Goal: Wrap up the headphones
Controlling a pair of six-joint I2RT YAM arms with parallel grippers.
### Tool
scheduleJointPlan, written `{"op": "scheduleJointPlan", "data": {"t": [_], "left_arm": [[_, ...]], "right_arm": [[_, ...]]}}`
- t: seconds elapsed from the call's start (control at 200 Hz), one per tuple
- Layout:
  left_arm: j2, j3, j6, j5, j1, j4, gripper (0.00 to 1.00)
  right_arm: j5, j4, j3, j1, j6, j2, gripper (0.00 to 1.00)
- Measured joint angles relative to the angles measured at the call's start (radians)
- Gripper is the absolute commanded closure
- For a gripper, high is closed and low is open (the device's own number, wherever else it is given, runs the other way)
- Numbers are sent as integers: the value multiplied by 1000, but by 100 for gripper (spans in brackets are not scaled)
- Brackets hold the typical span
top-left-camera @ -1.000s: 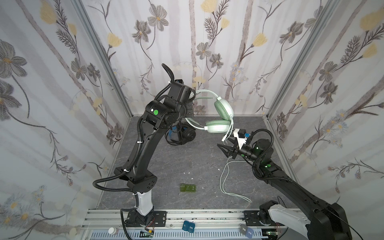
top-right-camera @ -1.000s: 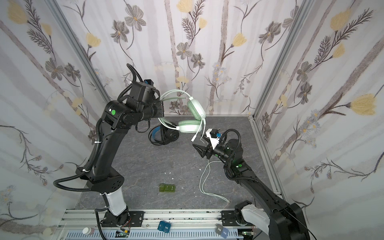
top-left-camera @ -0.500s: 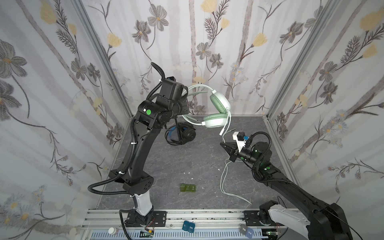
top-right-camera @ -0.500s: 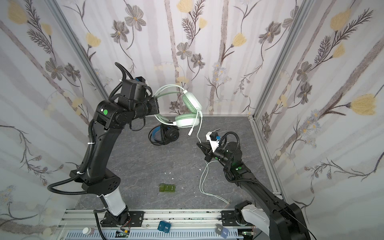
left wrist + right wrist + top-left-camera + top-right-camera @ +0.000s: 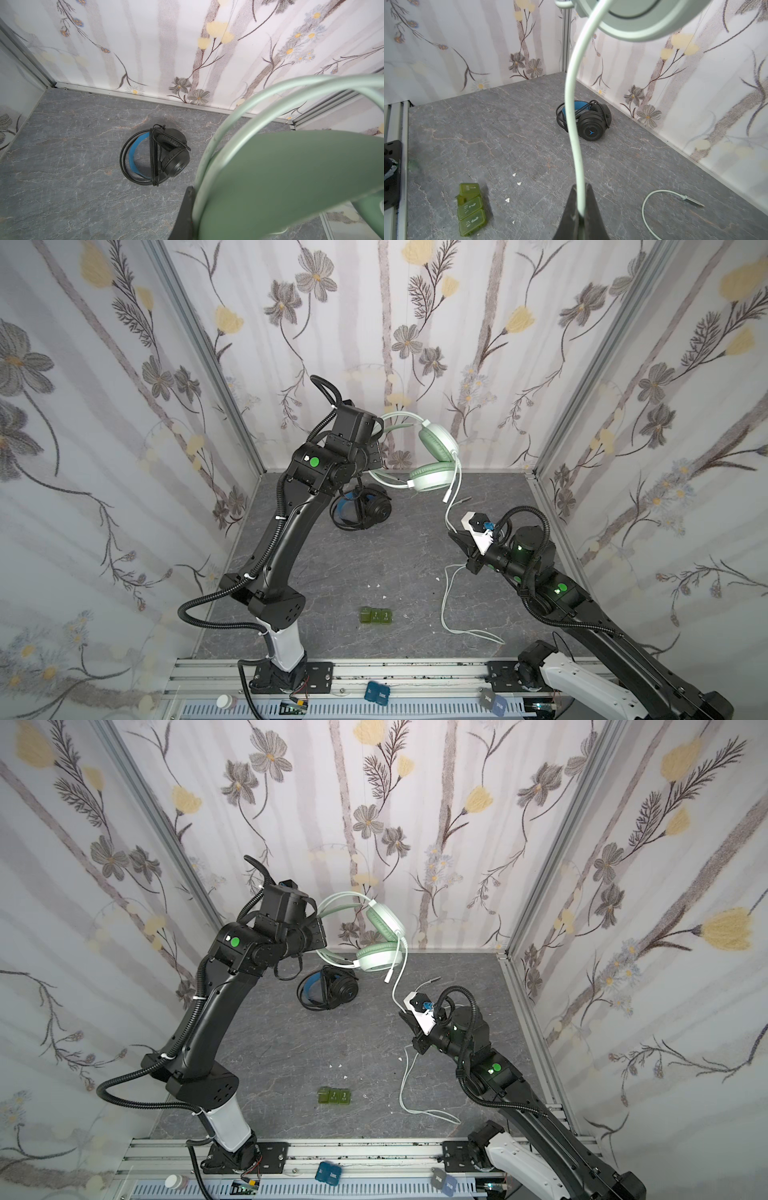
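Grey veined tabletop (image 5: 332,572) holds black headphones (image 5: 368,510) between floral-papered walls (image 5: 478,302).

Lab booth; aluminium rails (image 5: 415,669), wallpapered panels (image 5: 478,302)

The mint-green headphones (image 5: 435,448) are pale green, and their cable (image 5: 569,104) is whitish green. The black headphones (image 5: 374,510) have a bright blue band inside. The surface (image 5: 340,572) is dark grey with thin pale lines like stone. The walls (image 5: 457,302) are white with grey stripes and grey and yellow flowers. The little box (image 5: 375,616) is green.
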Motion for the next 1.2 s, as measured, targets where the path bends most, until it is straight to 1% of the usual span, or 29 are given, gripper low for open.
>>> {"op": "scheduleJointPlan", "data": {"t": [0.135,0.24,0.365,0.575,0.759,0.944,1.079,1.199], "left_arm": [[29,-3,0,-26,-23,3,100],[45,-3,-2,-47,-38,6,100],[59,-4,-2,-77,-58,6,100],[75,-4,21,-130,-96,6,100],[90,-14,83,-222,-130,-4,100],[95,-40,151,-293,-129,-11,100],[105,-42,211,-310,-131,-10,100],[98,-71,288,-310,-132,-8,100]], "right_arm": [[49,-87,63,71,-43,3,100],[84,-135,97,107,-60,19,100],[104,-169,139,128,-70,40,100],[134,-214,247,134,-76,96,100],[155,-289,365,139,-80,143,100],[156,-377,435,139,-86,172,100],[195,-437,472,139,-103,186,100],[255,-477,505,130,-133,196,100]]}}
